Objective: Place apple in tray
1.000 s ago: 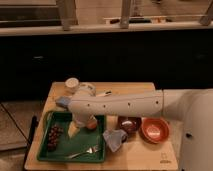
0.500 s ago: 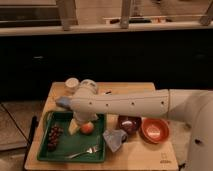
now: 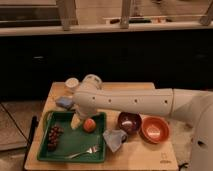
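Gripper: you have the gripper low over the tray, just left of the apple; it reads as a pale tapered shape under the arm's elbow, and it is parted
Apple: the apple lies inside the tray, in its upper right part, just beside the gripper; contact between the two cannot be told
Tray: the tray sits on the left half of the wooden table, its near rim close to the table's front edge and its left rim close to the table's left edge
Tray contents: grapes lie along the left side, a fork lies slantwise near the front rim; you have bare green floor between them in the middle
Right of tray: a crumpled grey-blue cloth touches or overlaps the tray's right rim; beyond it stand a dark brown bowl and an orange bowl, side by side
Behind tray: a blue object and a white cup sit near the table's far left corner
Arm: the white arm stretches in from your right, crossing above both bowls
Open room: bare wood shows at the front right of the table, and along the far edge behind the arm
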